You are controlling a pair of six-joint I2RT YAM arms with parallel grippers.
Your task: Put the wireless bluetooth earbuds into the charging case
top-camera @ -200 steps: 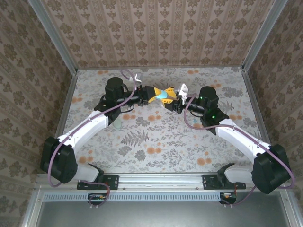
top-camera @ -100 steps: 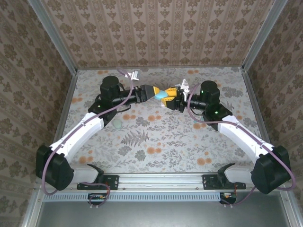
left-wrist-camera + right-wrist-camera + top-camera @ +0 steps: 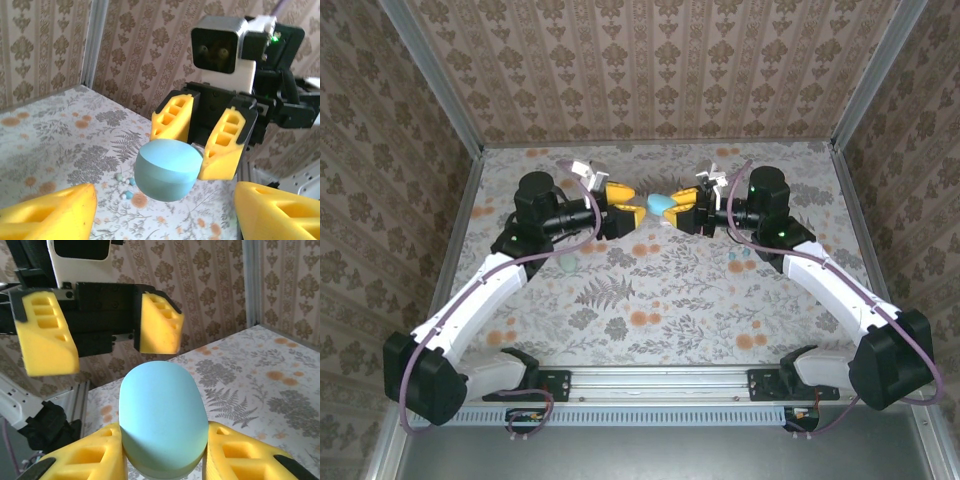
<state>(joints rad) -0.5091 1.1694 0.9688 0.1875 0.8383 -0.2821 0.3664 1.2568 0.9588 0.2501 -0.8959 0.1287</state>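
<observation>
Right gripper [image 3: 682, 210] clamped the case [image 3: 162, 415]; left gripper [image 3: 623, 203] jaws stood apart, empty. Earbuds [image 3: 120, 176] apparently lay on the surface [image 3: 60, 145], uninserted.

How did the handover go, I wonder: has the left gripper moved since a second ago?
Yes. The left gripper has drawn back leftward, toward the left corner post, opening off the case, which the right gripper holds.

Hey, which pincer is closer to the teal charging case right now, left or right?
Right. The right pincer is shut on the charging case, one finger on each side. The left pincer stands open just across from it, not touching.
</observation>
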